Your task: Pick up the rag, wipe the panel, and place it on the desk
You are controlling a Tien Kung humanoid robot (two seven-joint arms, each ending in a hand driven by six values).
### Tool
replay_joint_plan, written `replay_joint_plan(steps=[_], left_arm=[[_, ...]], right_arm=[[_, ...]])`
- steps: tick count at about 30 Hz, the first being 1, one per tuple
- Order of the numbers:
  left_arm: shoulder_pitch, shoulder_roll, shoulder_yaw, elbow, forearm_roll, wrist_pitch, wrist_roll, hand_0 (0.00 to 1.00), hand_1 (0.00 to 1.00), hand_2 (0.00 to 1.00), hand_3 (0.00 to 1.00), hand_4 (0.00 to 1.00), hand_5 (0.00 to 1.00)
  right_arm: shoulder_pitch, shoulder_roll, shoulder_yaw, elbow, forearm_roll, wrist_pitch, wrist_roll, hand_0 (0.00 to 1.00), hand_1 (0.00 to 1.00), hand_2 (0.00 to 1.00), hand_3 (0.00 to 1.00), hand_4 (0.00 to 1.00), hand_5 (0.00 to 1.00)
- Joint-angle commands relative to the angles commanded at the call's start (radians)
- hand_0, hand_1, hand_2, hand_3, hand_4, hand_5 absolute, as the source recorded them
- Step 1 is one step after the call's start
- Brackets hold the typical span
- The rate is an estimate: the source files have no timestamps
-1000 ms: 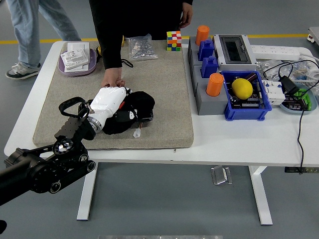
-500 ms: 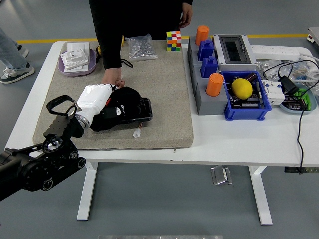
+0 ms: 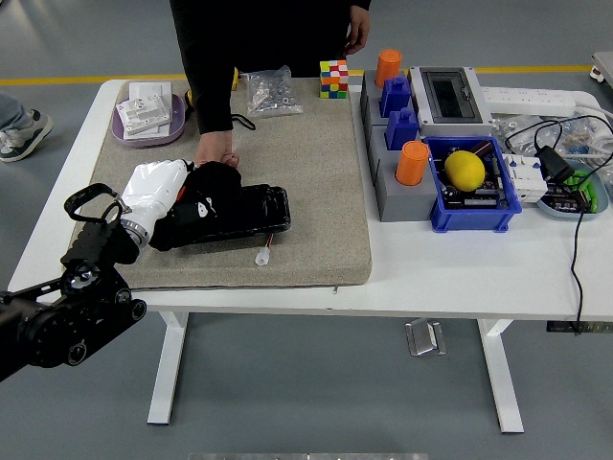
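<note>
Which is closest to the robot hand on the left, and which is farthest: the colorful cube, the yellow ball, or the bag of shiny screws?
Counting from the left robot hand in the head view:
1. Bag of screws, at the mat's far edge, nearest.
2. Colorful cube, farther right along the same far edge.
3. Yellow ball, in the blue bin on the right side, farthest.

No legible text, brand, number or sign anywhere. Faint print on the white cards [image 3: 147, 105] in the purple tray [image 3: 175, 127], too small to read. Nothing readable on the grey box [image 3: 448, 96], the power strip [image 3: 530, 97] or the bag [image 3: 267, 91].
</note>
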Motion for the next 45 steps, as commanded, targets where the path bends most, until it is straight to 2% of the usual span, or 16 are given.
replay_joint_plan(steps=[13, 26, 34, 45], left_arm=[[0.025, 0.033, -0.077, 0.024, 0.023, 0.004, -0.004, 0.210, 0.122, 0.462, 0.394, 0.312, 0.002], [0.041, 0.049, -0.101, 0.026, 0.033, 0.005, -0.004, 0.210, 0.121, 0.461, 0.392, 0.316, 0.002], [0.035, 0.033, -0.085, 0.025, 0.024, 0.004, -0.003, 0.211, 0.121, 0.461, 0.392, 0.314, 0.002], [-0.009, -0.018, 0.005, -0.003, -0.006, 0.000, 0.002, 0.211, 0.122, 0.461, 0.391, 0.313, 0.002]], right_arm=[[0.001, 0.002, 0.008, 0.000, -0.002, -0.001, -0.001, 0.723, 0.647, 0.682, 0.584, 0.973, 0.556], [0.002, 0.004, 0.008, 0.000, 0.000, -0.002, -0.001, 0.723, 0.646, 0.682, 0.585, 0.973, 0.556], [0.002, 0.001, 0.001, 0.000, 0.002, 0.000, -0.002, 0.722, 0.645, 0.681, 0.585, 0.974, 0.556], [0.008, -0.005, -0.010, 0.000, 0.003, 0.002, -0.004, 0.723, 0.646, 0.681, 0.585, 0.974, 0.556]])
